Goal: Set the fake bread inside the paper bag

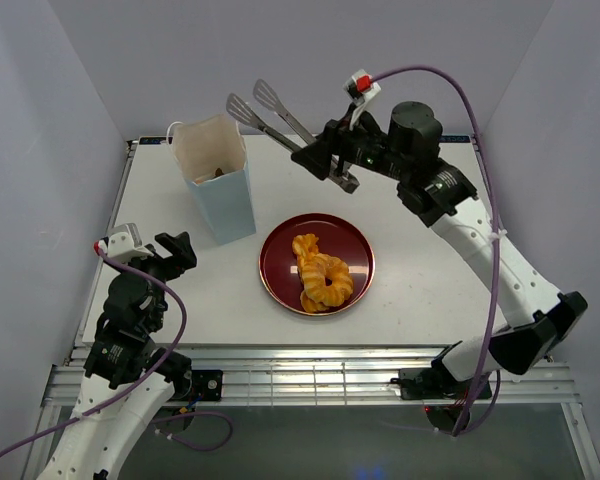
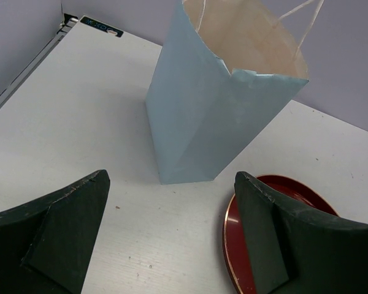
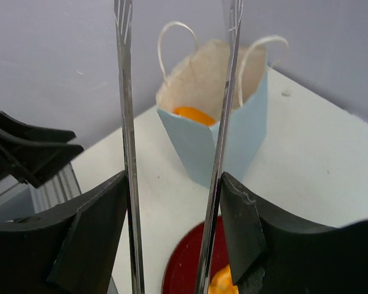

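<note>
Nearest the front edge, toward the left corner, we see the left gripper (image 1: 175,250) with its dark, matte, wedge-shaped fingers (image 2: 67,236) spread wide and nothing between them, hanging over the white tabletop (image 1: 420,285). At the middle of the tabletop lies a round, dark red plate (image 1: 280,262) with a thin bright rim and a smooth sheen. On it we find some of the bread (image 1: 320,275): glossy golden-orange pieces, a twisted ring and a ridged, curled piece touching it. Just beside the plate, toward the far left corner, the paper bag (image 1: 220,205) stands upright, a tall pale blue box of creased paper with a beige inside, two white cord handles and an open mouth. In the right wrist view we can make out another orange piece inside it. Near the far edge, the right gripper (image 1: 325,160) is clamped on long silver metal tongs (image 1: 265,110), whose two thin arms and slotted flat tips point up over the bag.
</note>
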Robot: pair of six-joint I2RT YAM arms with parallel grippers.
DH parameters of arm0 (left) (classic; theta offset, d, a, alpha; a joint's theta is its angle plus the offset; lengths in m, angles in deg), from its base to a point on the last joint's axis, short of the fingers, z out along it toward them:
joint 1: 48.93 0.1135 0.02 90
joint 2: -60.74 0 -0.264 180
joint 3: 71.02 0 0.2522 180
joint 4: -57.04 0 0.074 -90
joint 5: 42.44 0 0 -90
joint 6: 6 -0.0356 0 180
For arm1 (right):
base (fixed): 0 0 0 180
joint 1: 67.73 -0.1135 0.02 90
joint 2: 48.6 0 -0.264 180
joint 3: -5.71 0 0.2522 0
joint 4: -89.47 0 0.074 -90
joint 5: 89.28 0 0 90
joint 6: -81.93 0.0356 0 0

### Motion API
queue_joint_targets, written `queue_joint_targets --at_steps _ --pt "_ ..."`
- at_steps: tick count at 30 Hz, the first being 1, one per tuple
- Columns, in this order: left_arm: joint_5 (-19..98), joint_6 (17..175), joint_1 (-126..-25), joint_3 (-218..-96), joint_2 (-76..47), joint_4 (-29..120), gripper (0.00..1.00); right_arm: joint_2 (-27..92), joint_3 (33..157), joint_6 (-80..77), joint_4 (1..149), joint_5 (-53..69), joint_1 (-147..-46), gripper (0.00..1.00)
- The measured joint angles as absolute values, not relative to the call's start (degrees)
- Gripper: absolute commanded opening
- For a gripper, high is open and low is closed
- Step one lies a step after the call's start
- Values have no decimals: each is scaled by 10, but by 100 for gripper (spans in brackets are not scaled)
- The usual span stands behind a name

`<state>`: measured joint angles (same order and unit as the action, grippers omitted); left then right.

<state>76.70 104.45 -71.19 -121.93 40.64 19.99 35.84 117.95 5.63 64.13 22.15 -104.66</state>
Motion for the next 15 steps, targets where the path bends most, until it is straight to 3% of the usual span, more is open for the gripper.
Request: queue_joint_targets --at_steps 15 --pt "767 1044 -712 -1219 400 200 93 82 730 29 632 -5 -1005 67"
